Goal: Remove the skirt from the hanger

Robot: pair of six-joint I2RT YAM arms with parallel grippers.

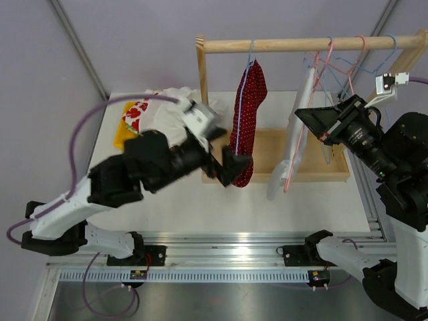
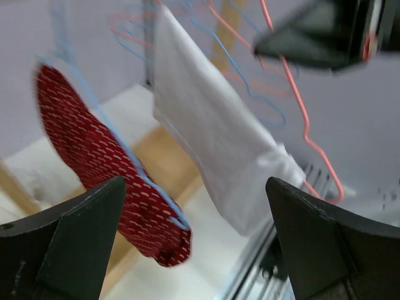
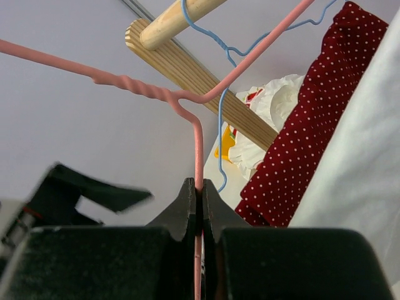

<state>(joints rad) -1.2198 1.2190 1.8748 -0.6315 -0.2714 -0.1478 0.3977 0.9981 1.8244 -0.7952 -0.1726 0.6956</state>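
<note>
I am watching the right hand [image 3: 199, 192] pinching the pink hanger [image 3: 150, 90]. Both fingers are pressed together on the wire just below the twist at its neck, and the wire is running straight down between them in the right wrist view. That hanger is hooking over the wooden rail [image 1: 294, 45] and carrying the white skirt [image 1: 294, 150]. The skirt is hanging edge-on to the top camera, right of the rack's middle, with its lower end drooping past the near edge of the rack's base [image 1: 267, 144]. I cannot tell whether that end is touching the counter [image 1: 200, 200].

The left hand [image 1: 226, 170] is moving fast, spread wide and gripping nothing. Its fingers [image 2: 81, 237] are standing well apart at the bottom corners of the left wrist view, and the skirt is showing between them, out ahead and not touched. From above, this hand is passing just beside the bottom of the red cloth [image 1: 249, 100], which is hanging on a blue hanger [image 1: 250, 53] to the left of the skirt. I cannot tell whether a finger is brushing that cloth.

Spare hangers [image 1: 358, 57] are dangling bare at the rail's right end, beyond the skirt. A heap of clothes [image 1: 150, 110] is lying at the counter's far left corner, partly hidden behind the left arm.
</note>
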